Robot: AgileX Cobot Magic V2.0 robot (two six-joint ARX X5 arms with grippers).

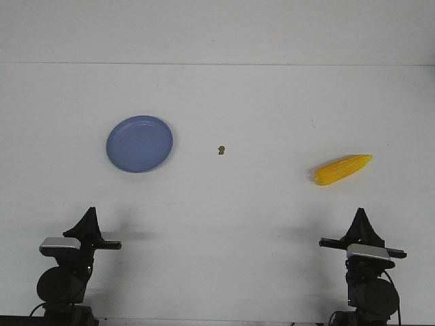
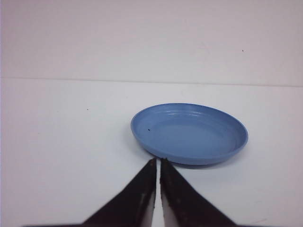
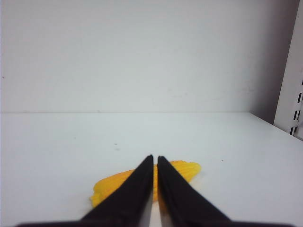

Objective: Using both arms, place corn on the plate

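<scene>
The periwinkle-blue plate (image 1: 139,143) lies empty on the white table at the left; it also shows in the left wrist view (image 2: 189,134). The yellow-orange corn (image 1: 342,169) lies on the table at the right, its pointed end to the right; in the right wrist view the corn (image 3: 110,183) is partly hidden behind the fingers. My left gripper (image 1: 90,216) is shut and empty, well short of the plate; in its wrist view the left gripper (image 2: 157,161) has its tips just short of the plate's near rim. My right gripper (image 1: 359,216) is shut and empty, short of the corn; it also shows in its wrist view (image 3: 155,158).
A tiny brown speck (image 1: 221,150) lies on the table between plate and corn. A white slotted upright (image 3: 291,90) stands at the table's far right edge. The back wall meets the table along a line behind everything.
</scene>
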